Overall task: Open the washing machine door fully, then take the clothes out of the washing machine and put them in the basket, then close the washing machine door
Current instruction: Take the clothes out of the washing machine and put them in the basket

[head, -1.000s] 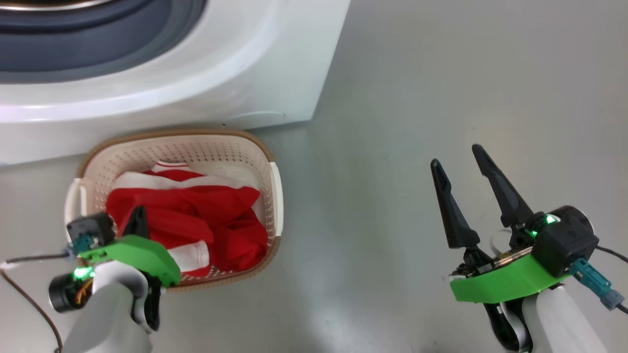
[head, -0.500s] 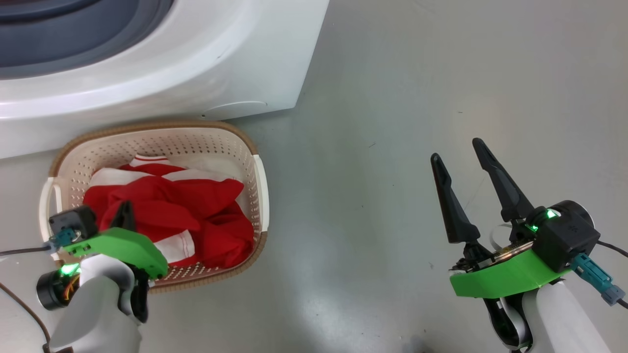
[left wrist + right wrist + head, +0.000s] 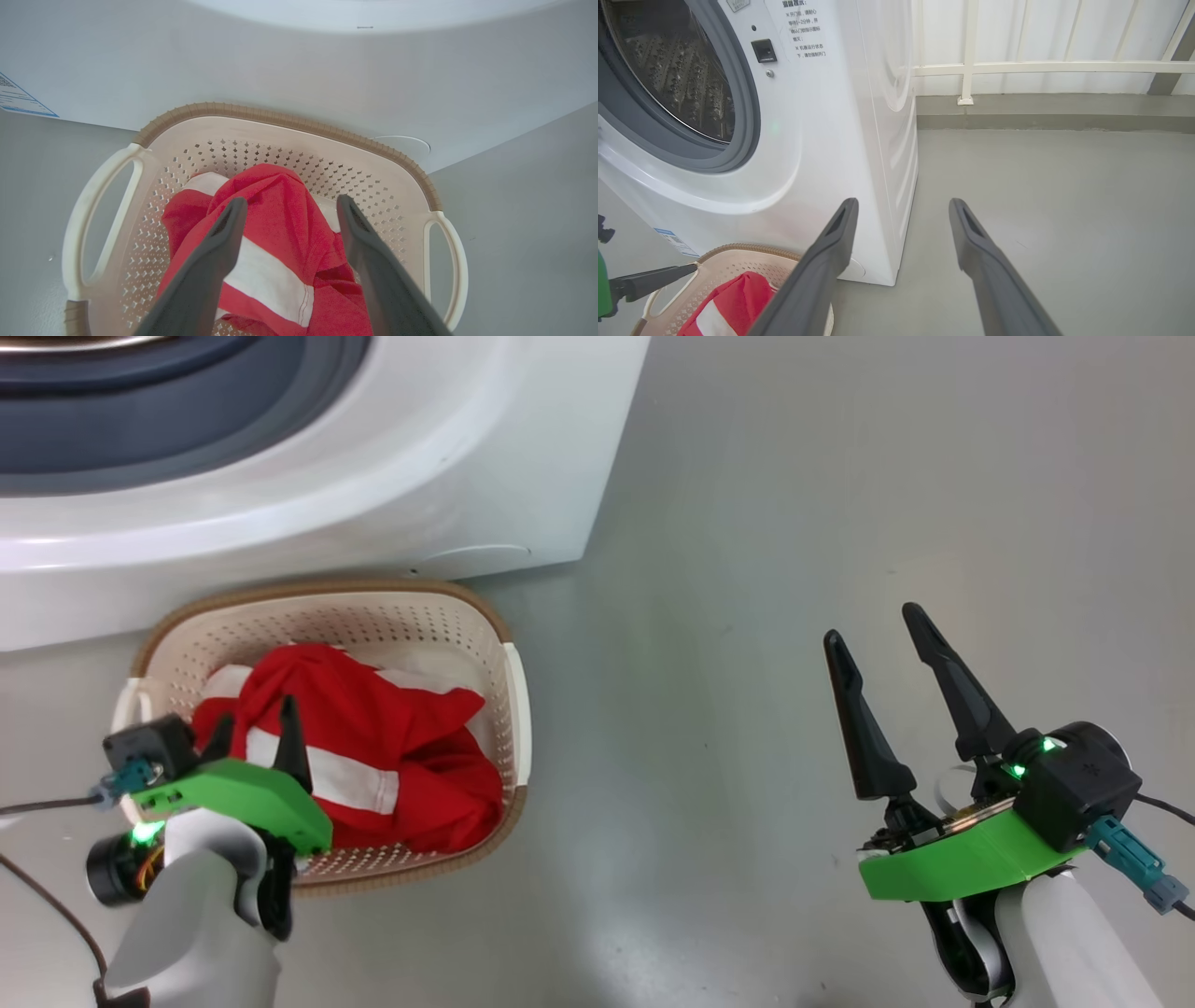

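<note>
Red clothes (image 3: 392,747) w/ white stripes heaped in basket (image 3: 327,590), basket on floor (image 3: 794,523) just beside washing machine (image 3: 373,476) front, L end effector (image 3: 257,728) spread over the heap, gripping nothing, R end effector (image 3: 873,630) spread above bare floor, well apart from basket

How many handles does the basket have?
2. The left handle and the right handle sit at opposite ends of the basket, as the left wrist view shows. None looks hidden.
</note>
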You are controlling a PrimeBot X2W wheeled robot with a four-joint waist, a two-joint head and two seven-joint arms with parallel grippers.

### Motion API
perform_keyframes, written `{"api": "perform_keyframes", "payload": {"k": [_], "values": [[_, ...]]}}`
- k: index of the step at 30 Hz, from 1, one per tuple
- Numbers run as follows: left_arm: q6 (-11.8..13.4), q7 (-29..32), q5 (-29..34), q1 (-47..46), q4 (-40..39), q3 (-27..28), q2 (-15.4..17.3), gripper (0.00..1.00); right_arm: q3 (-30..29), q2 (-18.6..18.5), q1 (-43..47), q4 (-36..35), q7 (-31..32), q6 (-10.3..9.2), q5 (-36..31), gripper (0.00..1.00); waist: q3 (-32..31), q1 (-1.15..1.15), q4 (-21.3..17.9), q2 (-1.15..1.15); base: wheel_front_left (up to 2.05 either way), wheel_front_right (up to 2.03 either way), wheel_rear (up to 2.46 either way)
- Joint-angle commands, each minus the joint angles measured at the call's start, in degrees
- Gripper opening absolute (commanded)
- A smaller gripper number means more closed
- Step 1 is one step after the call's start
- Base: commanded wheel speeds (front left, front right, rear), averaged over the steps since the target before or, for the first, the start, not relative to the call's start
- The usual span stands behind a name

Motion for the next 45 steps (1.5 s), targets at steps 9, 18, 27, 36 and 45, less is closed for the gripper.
{"api": "perform_keyframes", "payload": {"k": [9,18,27,36,45], "values": [[-1.7,-0.7,2.8,5.3,-10.7,1.5,0.3,1.00,0.5,-0.2,0.6,0.0,-0.4,0.36,-0.2,1.00,-5.0,0.00,3.4,0.00,0.00,0.00,0.00],[-1.6,-0.7,5.9,14.0,-28.3,3.6,-1.0,1.00,-1.4,-0.2,0.6,2.8,-0.4,0.36,-1.8,1.00,-10.6,0.00,5.4,0.00,0.00,0.00,0.00],[-1.7,-0.7,9.2,22.2,-42.9,3.9,-1.4,1.00,-2.5,-0.2,2.5,3.9,-0.4,0.36,-3.5,1.00,-15.3,0.00,6.0,0.00,0.00,0.00,0.00],[-1.2,-0.7,9.6,28.6,-49.4,4.6,-1.5,1.00,-4.0,-0.2,4.6,3.6,-0.4,0.36,-4.9,1.00,-20.2,0.00,6.3,0.00,0.00,0.00,0.00],[0.7,-0.7,9.3,34.9,-53.7,3.4,-1.5,1.00,-4.9,-0.2,8.3,3.0,-0.4,0.36,-5.1,1.00,-25.2,0.00,6.7,0.00,0.00,0.00,0.00]]}}
